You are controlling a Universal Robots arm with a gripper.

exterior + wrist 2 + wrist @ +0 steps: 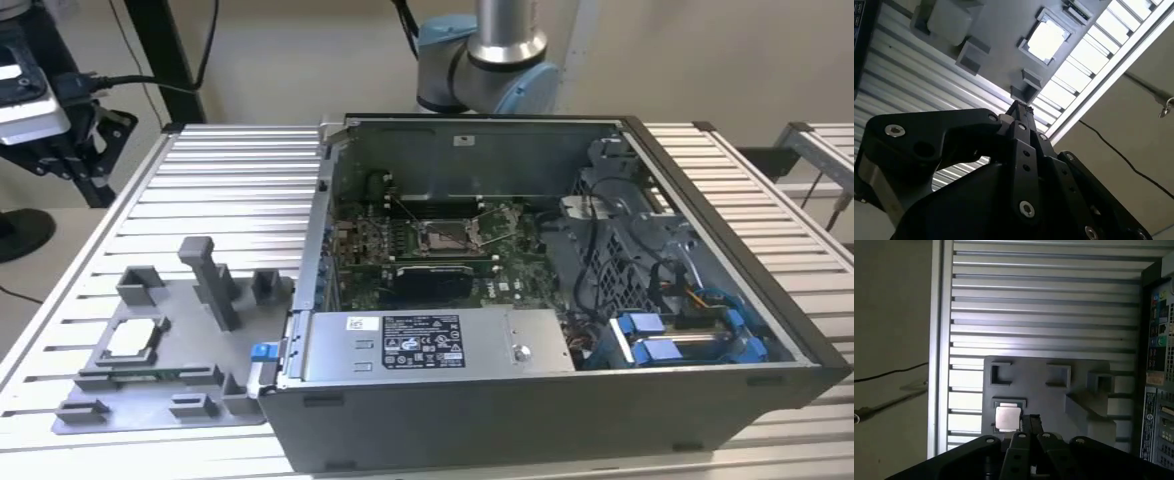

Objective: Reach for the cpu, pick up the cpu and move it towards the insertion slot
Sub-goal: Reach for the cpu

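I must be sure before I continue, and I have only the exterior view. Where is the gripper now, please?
Observer: In both wrist views the gripper hangs above the grey fixture tray, with its tips pointing down but still well clear of the cpu.
Operator: Does it hold the cpu already?
Observer: No. The fingers are shut with nothing between them, and the cpu lies flat in the tray, apart from them.

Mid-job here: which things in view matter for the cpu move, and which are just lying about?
Job:
cpu, lying in the grey fixture tray
insertion slot, inside the computer case
hand, not yet at the cpu

Lying about:
slatted table
tall grey post
blue fittings
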